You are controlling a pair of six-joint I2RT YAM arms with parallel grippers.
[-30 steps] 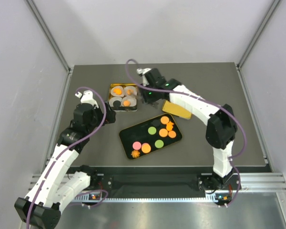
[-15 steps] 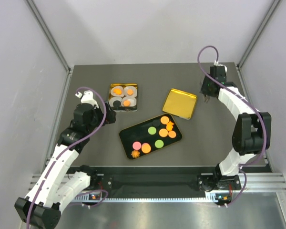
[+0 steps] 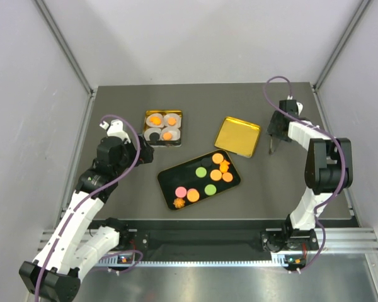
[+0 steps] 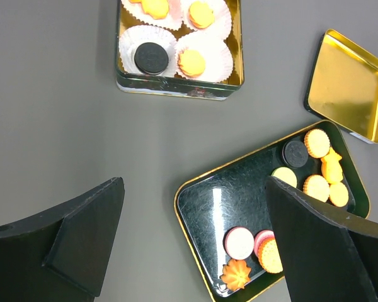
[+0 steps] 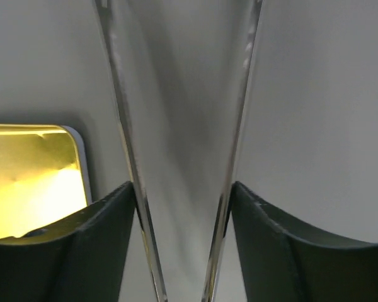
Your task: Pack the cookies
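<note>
Jaws of the left gripper stand wide apart and hold nothing. They hang over the grey table, near the left end of a black tray. From there the wrist camera takes in both containers, so this looks like a ready pose for a pick. Jaws of the right gripper are also apart but hold a pair of metal tongs. It sits far to the right, just past an upturned gold lid, probably parked out of the way.

Loose cookies lie flat on the tray: mostly orange rounds, some green and pink, one dark, and a flower shape at the near end. Four more sit in white paper cups inside a square gold tin behind the tray; three are orange, one is dark.

Tray cookies lie below and to the right of the left gripper's jaws, apart from them. From the right gripper they are well apart, beyond the lid.
</note>
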